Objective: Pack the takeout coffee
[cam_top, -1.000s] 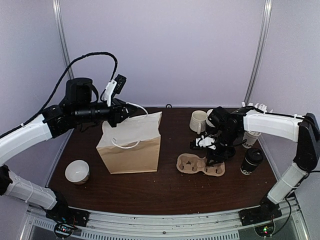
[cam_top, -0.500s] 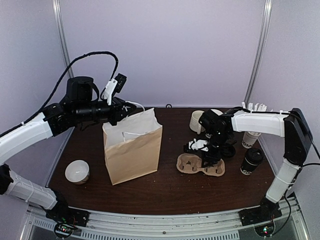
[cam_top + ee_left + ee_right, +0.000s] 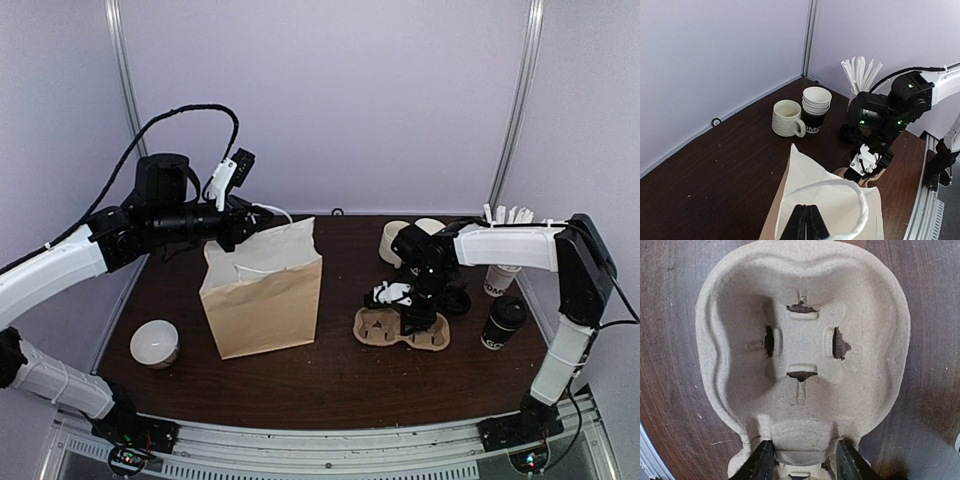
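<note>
The takeout coffee (image 3: 503, 322), a white cup with a black band and black lid, stands at the table's right side, apart from both grippers. My left gripper (image 3: 240, 228) is shut on the white string handle (image 3: 860, 200) of the brown paper bag (image 3: 262, 300) and holds it upright; in the left wrist view its jaws (image 3: 806, 210) are pressed together on the string. My right gripper (image 3: 408, 318) is low over the pulp cup carrier (image 3: 400, 332). In the right wrist view its jaws are still part open at the centre ridge of the carrier (image 3: 805, 355).
A white handled mug (image 3: 395, 241) and a stack of paper cups (image 3: 816, 106) stand at the back. A cup of white sticks (image 3: 503, 268) is at the back right. A small white bowl-like cup (image 3: 155, 343) sits front left. Purple walls enclose the table.
The left gripper has barely moved and the bag stands much as before. The right gripper has shifted left and down onto the carrier.
</note>
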`<control>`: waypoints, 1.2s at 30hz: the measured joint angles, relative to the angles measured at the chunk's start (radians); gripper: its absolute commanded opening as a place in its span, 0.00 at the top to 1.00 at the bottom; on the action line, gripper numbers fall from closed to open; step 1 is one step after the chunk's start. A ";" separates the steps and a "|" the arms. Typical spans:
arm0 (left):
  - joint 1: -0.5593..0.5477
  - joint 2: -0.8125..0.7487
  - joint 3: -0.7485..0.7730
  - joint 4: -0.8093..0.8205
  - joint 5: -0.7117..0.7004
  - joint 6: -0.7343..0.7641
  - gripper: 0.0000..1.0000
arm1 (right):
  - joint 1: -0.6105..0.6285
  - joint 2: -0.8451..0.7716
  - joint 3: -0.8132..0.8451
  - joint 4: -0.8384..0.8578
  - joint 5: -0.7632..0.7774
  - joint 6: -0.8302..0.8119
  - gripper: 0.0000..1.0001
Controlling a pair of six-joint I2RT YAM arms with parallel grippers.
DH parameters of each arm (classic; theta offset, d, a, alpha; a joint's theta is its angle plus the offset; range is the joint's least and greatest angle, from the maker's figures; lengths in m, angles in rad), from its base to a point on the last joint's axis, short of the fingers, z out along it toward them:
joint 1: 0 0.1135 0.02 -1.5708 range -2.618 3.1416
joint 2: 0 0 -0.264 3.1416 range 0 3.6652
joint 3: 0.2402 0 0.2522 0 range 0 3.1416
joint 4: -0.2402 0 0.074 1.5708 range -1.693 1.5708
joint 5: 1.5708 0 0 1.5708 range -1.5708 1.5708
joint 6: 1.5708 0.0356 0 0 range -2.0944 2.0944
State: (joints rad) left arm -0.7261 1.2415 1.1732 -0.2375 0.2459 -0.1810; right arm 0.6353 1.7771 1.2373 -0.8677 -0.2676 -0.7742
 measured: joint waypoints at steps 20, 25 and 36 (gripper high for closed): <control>0.001 0.008 0.000 0.000 -0.001 0.000 1.00 | 0.025 0.005 -0.003 0.009 0.045 0.022 0.61; 0.001 0.008 0.000 0.000 -0.001 0.000 1.00 | 0.027 0.005 -0.003 0.009 0.048 0.023 0.69; 0.001 0.015 0.002 0.002 0.010 -0.002 1.00 | 0.027 -0.130 0.002 -0.060 0.047 0.041 0.74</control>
State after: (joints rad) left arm -0.7254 1.2568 1.1748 -0.2359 0.2554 -0.1825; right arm 0.6628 1.6474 1.2388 -0.9272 -0.2203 -0.7334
